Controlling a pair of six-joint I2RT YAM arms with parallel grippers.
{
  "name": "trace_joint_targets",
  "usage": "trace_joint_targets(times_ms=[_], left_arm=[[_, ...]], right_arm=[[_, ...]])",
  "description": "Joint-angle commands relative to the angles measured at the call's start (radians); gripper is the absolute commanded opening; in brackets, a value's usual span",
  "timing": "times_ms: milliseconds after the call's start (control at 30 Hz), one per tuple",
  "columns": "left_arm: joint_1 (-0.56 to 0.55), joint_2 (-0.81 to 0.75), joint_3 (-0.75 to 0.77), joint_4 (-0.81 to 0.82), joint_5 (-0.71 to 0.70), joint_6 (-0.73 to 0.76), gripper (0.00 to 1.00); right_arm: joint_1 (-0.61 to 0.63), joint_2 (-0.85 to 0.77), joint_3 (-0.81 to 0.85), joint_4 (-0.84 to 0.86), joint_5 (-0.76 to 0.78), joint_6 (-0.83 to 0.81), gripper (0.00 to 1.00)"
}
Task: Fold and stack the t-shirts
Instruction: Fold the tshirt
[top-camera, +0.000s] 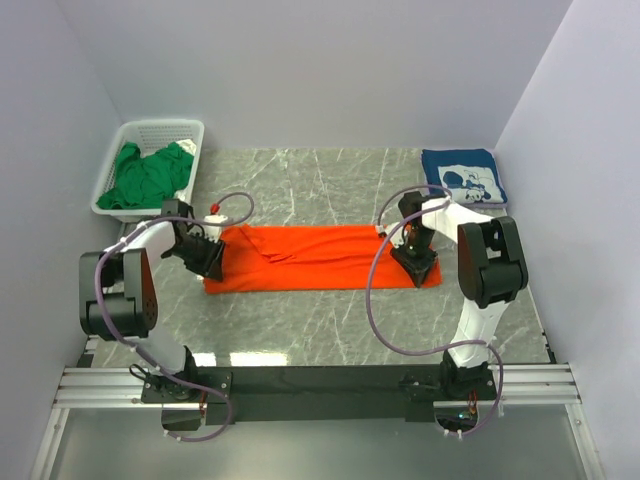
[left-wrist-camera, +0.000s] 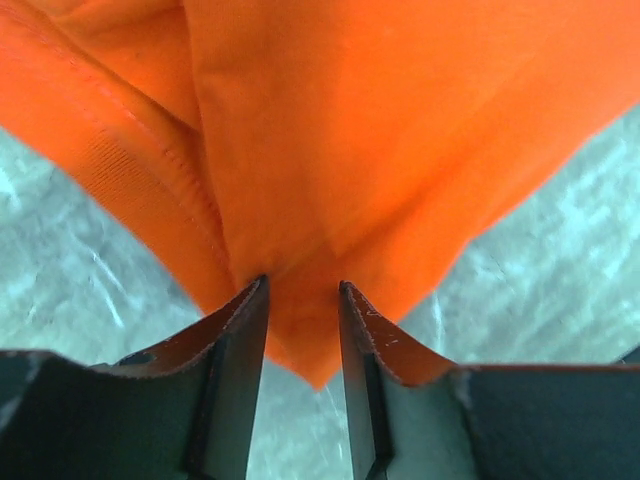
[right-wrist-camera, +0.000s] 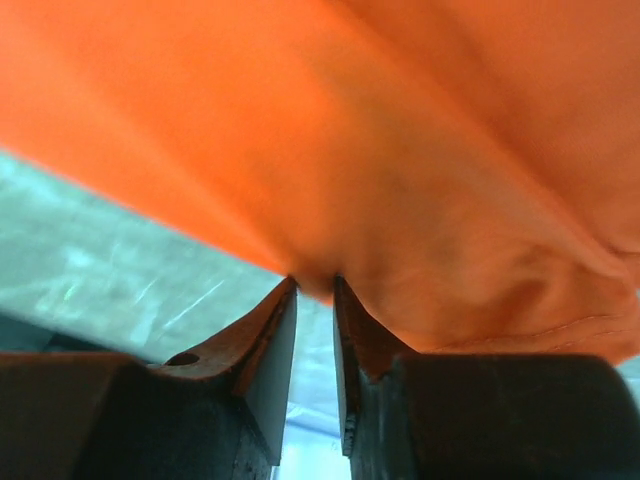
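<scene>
Fold of orange t-shirt (right-wrist-camera: 400, 150) under the parted tips of the right end effector (right-wrist-camera: 315, 288), grey marble table (right-wrist-camera: 90, 250) beneath

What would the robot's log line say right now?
stage: folding orange shirt | left gripper: part open over left end | right gripper: part open at right end | green shirt: in basket | navy shirt: folded, far right
</scene>
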Motion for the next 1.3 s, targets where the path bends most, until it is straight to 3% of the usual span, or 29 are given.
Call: trace_joint_targets(times_ms=[0, 233, 533, 1000, 1200, 1267], left_arm=[[0.004, -0.098, 0.077, -0.055, 0.072, 0.031, 0.41], [-0.011, 0.075, 0.407, 0.034, 0.164, -0.300, 0.45], [-0.055, 0.304, 0.558, 0.097, 0.103, -0.556, 0.42], [-0.109, 0.396, 0.538, 0.146, 0.037, -0.644, 0.32], [-0.123, 0.396, 0.539, 0.139, -0.003, -0.638, 0.37], [-0.126, 0.400, 0.544, 0.127, 0.008, -0.635, 0.32]], right_arm=[[-0.002, -0.074, 0.053, -0.079, -0.090, -0.028, 0.30], [0.010, -0.050, 0.302, -0.133, -0.285, 0.040, 0.37], [0.085, -0.046, 0.362, -0.018, -0.350, 0.092, 0.37], [0.091, -0.032, 0.331, 0.015, -0.324, 0.080, 0.36], [0.093, -0.035, 0.320, 0.010, -0.327, 0.069, 0.36], [0.090, -0.035, 0.326, 0.013, -0.339, 0.073, 0.36]])
